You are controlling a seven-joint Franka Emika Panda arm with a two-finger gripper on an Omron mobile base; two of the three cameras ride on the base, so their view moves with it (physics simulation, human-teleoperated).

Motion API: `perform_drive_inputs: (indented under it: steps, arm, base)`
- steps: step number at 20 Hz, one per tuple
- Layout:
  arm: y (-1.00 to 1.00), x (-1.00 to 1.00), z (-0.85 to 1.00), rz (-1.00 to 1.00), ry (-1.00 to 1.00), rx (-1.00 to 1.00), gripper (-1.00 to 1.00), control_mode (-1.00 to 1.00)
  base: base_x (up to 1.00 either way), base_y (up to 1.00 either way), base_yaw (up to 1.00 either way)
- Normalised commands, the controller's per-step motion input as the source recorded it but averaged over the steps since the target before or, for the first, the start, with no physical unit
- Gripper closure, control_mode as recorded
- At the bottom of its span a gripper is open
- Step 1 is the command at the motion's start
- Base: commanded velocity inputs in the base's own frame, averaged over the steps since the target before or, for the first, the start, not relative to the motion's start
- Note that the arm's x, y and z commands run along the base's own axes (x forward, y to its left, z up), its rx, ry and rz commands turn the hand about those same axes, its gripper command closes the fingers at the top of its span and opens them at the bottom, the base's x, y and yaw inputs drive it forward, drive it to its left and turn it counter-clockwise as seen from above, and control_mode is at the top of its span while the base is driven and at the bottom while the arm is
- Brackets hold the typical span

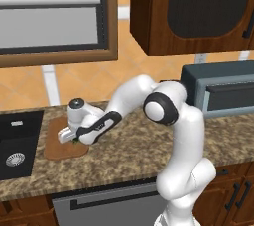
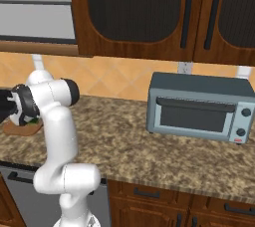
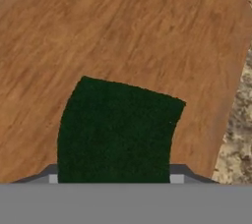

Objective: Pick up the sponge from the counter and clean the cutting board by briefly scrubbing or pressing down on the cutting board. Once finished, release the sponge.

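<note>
One sponge, dark green, clamped between gripper fingertips, lying over cutting board. Board sits on counter near left end, beside black sink. Gripper low over board's right half. Toaster oven toward counter's back right.

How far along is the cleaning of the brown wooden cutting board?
Done: the dark green rectangular sponge is picked up, between the gripper fingers. In hand: it is over the brown wooden cutting board; whether it presses, I cannot tell. Left: scrubbing, then releasing the sponge.
</note>
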Motion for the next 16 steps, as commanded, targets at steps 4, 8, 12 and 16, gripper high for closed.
perform_drive_inputs:
  steps: [4, 8, 12, 16]
  arm:
    - [-0.19, 0.41, -0.10, -0.02, -0.02, 0.00, 1.00, -1.00]
    - [-0.21, 0.47, -0.14, -0.02, -0.01, 0.00, 1.00, -1.00]
    - [-0.33, 0.44, -0.10, -0.03, 0.00, 0.00, 1.00, -1.00]
    - [-0.30, 0.51, -0.06, -0.05, 0.00, 0.00, 1.00, -1.00]
  base:
    - [0.00, 0.00, 0.00]
    - [0.00, 0.00, 0.00]
    - [0.00, 0.00, 0.00]
    - [0.00, 0.00, 0.00]
